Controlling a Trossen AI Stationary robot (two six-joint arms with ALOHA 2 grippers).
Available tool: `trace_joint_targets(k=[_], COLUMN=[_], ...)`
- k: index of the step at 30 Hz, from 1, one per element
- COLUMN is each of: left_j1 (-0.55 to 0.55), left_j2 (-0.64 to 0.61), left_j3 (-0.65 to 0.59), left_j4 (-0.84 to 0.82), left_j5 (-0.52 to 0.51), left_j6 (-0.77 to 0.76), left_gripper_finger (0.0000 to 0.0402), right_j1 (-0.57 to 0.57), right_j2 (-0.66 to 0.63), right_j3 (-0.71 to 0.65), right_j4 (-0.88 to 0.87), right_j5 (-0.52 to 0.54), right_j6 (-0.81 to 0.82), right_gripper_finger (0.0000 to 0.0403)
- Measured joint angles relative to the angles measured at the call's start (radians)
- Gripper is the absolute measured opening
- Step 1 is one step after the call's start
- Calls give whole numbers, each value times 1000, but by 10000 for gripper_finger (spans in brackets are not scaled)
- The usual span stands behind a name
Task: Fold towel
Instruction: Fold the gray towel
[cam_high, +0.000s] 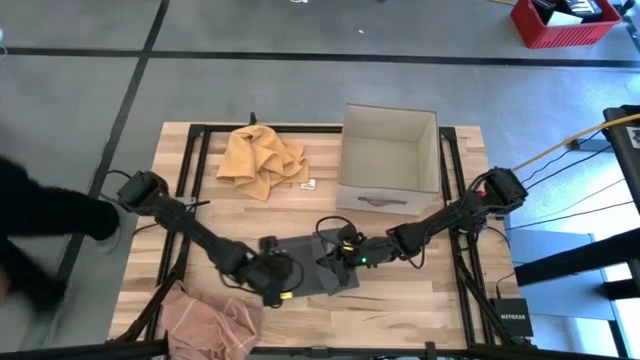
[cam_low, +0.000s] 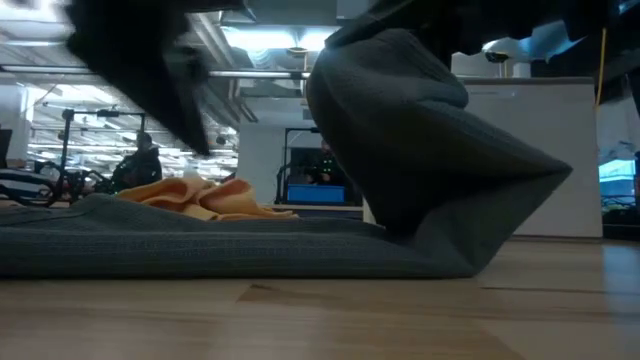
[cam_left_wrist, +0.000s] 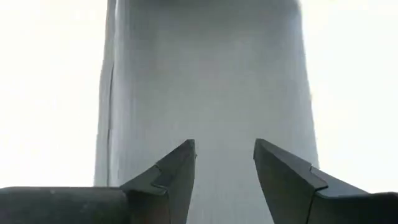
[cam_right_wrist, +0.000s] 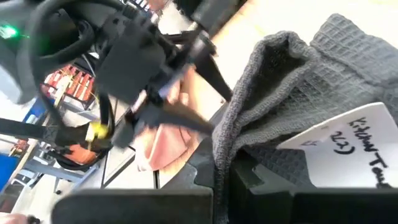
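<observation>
A grey waffle towel (cam_high: 315, 250) lies on the table's near middle. In the low view its flat part (cam_low: 200, 245) rests on the wood and one side (cam_low: 420, 140) rises in a fold. My right gripper (cam_high: 342, 257) is over the towel, shut on the raised part, which shows with a white label (cam_right_wrist: 348, 143) in the right wrist view. My left gripper (cam_high: 284, 280) (cam_left_wrist: 224, 146) is open at the towel's left side, fingers pointing down at the grey cloth (cam_left_wrist: 205, 74). Whether it touches, I cannot tell. My right gripper holds the grey towel by a bunched edge near the white label (cam_right_wrist: 273, 124), coming in slanting from the table's right. The cloth hangs from the fingers, which show in the right wrist view. The held part is lifted and folded over, while the rest (cam_low: 200, 245) lies flat on the table.
A crumpled orange towel (cam_high: 262, 160) lies at the far left of the table. An open cardboard box (cam_high: 390, 160) stands at the far right. A pink towel (cam_high: 210, 320) hangs at the near left edge. Bare wood shows near the right edge (cam_high: 420, 300).
</observation>
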Motion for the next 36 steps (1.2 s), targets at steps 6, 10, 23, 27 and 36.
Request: trace_joint_targets(k=[6,10,23,27,36], left_j1=[-55,-29,-2,-3,-3], left_j2=[32,72,80,76,63], left_j3=[-128,-184,-190,-190,-190], left_j4=[41,177,266,265,263], left_j5=[-5,-17,-22,-22,-18], left_j6=[-114,-111,-57,-56,-55], left_gripper_finger=[159,159,159,159,159], right_j1=[0,-10,-72,-72,-72], right_j2=[13,80,286,314,325], right_j3=[13,78,259,262,262], right_j4=[27,29,24,25,25], right_j5=[12,-3,-63,-60,-53], right_j6=[30,31,48,64,136], right_gripper_finger=[12,12,12,12,36])
